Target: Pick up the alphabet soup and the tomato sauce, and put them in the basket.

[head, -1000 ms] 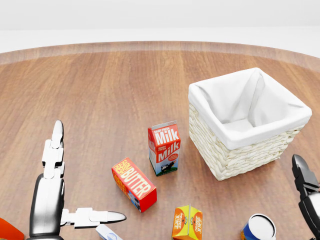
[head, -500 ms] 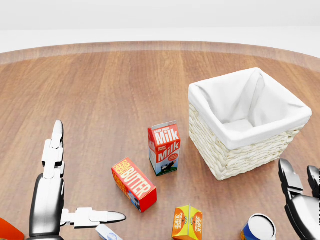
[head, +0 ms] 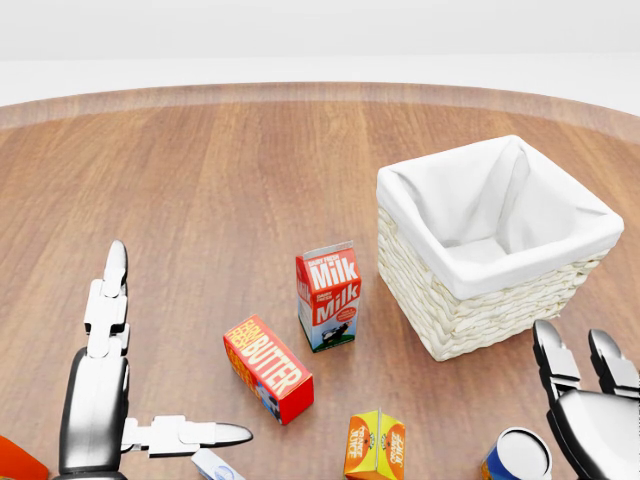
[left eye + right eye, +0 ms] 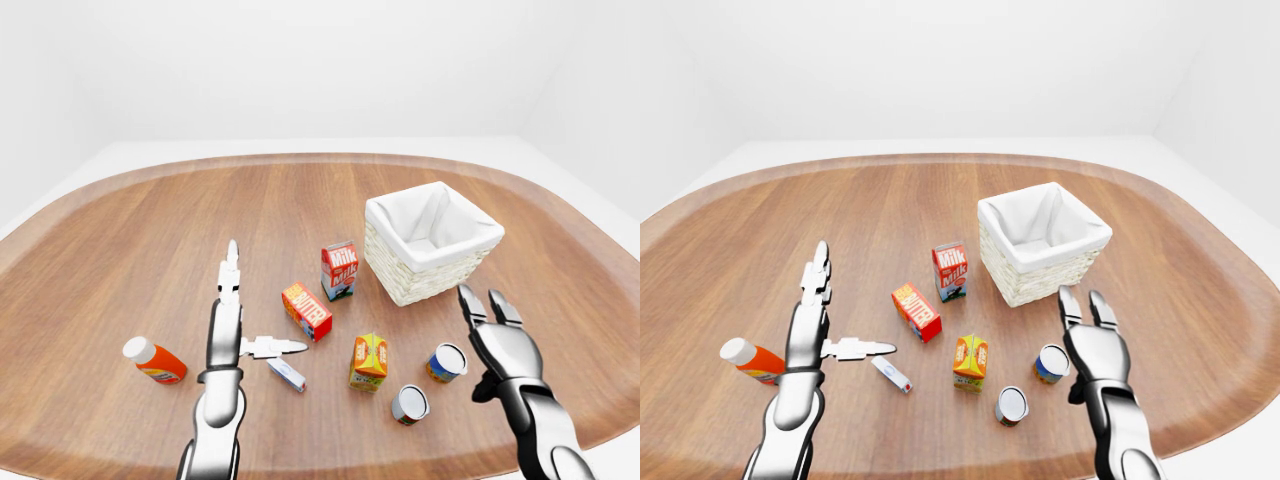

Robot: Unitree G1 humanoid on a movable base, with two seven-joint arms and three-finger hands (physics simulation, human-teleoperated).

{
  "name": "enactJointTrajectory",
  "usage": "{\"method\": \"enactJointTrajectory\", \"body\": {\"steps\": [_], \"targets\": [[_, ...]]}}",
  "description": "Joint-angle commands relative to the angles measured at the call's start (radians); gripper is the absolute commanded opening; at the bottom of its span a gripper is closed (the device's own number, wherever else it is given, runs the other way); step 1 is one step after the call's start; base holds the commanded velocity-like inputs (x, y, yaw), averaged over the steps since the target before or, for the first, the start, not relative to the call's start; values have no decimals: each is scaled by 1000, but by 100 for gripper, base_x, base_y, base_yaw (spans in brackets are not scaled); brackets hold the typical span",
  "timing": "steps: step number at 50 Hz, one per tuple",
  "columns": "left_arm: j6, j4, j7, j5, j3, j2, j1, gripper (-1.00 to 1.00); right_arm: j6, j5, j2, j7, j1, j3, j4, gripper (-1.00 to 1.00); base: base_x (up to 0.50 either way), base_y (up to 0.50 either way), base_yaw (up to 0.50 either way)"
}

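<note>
Two cans stand at the lower right of the left-eye view. One has a blue and orange label, likely the alphabet soup (image 4: 446,362). The other has a dark grey label, likely the tomato sauce (image 4: 410,404). The white-lined wicker basket (image 4: 415,283) sits above them with nothing showing inside. My right hand (image 4: 481,303) is open, fingers spread upward, just right of the blue can and apart from it. Over on the left my left hand (image 4: 267,297) is open, one finger pointing up and the thumb out toward the butter box.
A milk carton (image 4: 339,270), a butter box (image 4: 307,311) and an orange juice carton (image 4: 369,361) stand between my hands. A small white tube (image 4: 287,375) lies by my left thumb, a ketchup bottle (image 4: 154,361) further left. The round wooden table's edge (image 4: 600,415) runs close on the right.
My right hand has come in from the right edge of the head view, moving left toward the blue can. The left hand and all objects are still.
</note>
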Motion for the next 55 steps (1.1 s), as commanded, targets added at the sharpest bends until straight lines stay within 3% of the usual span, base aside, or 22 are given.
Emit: {"method": "enactJointTrajectory", "body": {"steps": [1,55], "targets": [[0,-8,-2,-15,5,-1,3,100,0,-11,-7,-21,-8,26,52,100,0,0,0],[0,-8,-3,-15,5,-1,4,100,0,-123,-60,-244,-76,183,326,100,0,0,0]]}}
